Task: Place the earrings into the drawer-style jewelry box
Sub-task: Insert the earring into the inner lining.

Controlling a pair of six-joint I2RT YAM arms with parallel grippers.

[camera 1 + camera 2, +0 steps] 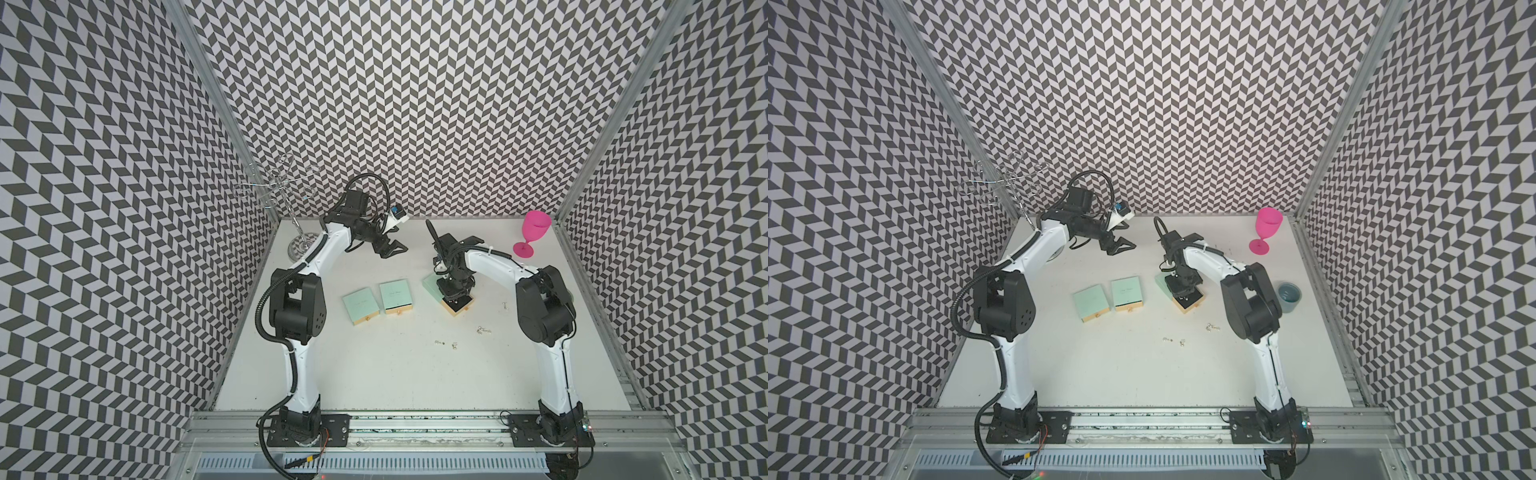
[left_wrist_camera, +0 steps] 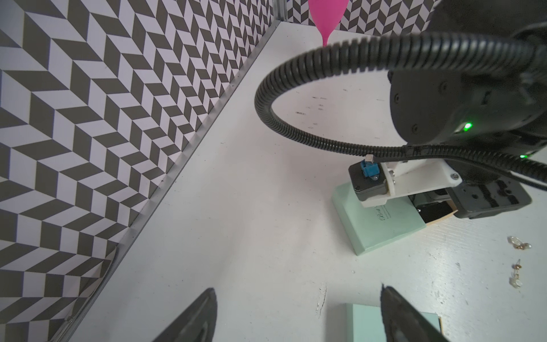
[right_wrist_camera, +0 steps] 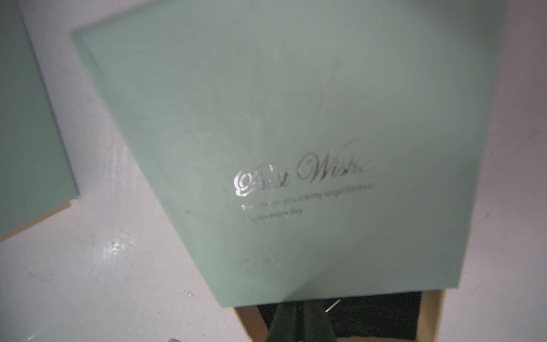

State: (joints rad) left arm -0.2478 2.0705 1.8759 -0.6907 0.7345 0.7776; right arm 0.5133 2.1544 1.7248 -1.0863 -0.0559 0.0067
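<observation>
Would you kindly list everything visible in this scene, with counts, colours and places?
table: one, white; under everything.
jewelry boxes: three, mint green; two closed at the centre, the third to their right with its drawer pulled out.
earrings: several, silvery; small clusters on the table in front of the open box.
goblet: one, pink; back right corner.
wire stand: one, silver; back left corner.
cup: one, grey-blue; right edge.
left claw: one, black; open, raised near the back.
right claw: one, black; shut, tips in the drawer.
</observation>
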